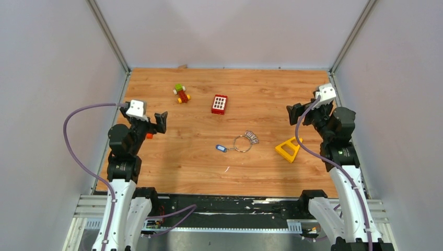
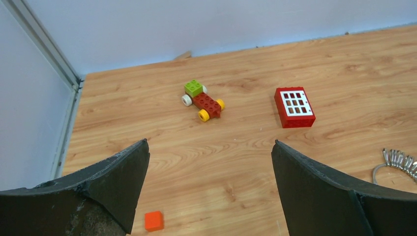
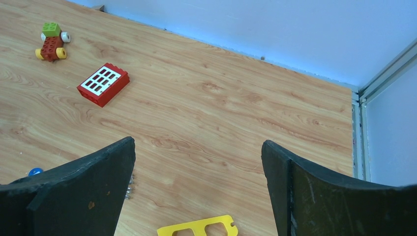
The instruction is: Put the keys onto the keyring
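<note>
Peering through the wrist views, I get only edges of the keys (image 2: 401, 160) and keyring (image 2: 377, 171); left gripper (image 2: 211, 147) and right gripper (image 3: 197, 142) gape wide, empty.

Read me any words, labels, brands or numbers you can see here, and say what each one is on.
None can be read.
The blue key tag is too small to show any writing.
The red brick carries only a white grid, no letters.
The toy car and yellow block show no markings.
</note>
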Robot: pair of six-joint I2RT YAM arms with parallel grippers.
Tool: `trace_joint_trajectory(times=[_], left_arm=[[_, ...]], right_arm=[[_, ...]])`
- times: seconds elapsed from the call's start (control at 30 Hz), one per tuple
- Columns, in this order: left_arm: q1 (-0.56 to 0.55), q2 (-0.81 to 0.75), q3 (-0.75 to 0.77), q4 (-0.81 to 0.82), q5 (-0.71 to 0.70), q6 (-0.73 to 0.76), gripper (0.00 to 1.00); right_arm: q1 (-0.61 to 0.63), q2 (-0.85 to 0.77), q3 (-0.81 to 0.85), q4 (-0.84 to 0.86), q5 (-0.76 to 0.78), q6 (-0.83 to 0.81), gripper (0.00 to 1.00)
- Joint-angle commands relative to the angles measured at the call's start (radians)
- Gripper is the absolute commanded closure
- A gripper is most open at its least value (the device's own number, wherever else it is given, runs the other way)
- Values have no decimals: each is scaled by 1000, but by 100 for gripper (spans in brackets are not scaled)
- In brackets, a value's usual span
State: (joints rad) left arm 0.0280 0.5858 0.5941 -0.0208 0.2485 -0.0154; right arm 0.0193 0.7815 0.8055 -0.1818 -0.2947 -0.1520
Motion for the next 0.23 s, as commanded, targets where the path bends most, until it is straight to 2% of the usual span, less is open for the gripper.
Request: trace_joint_trajectory(times=[0.0, 0.2], left_arm=[[6, -9, 33, 1, 3, 14, 0], [6, -10, 30, 1, 1, 39, 0]], right_arm=[[7, -22, -2, 39, 5, -1, 0], [7, -19, -2, 38, 1, -1, 0]])
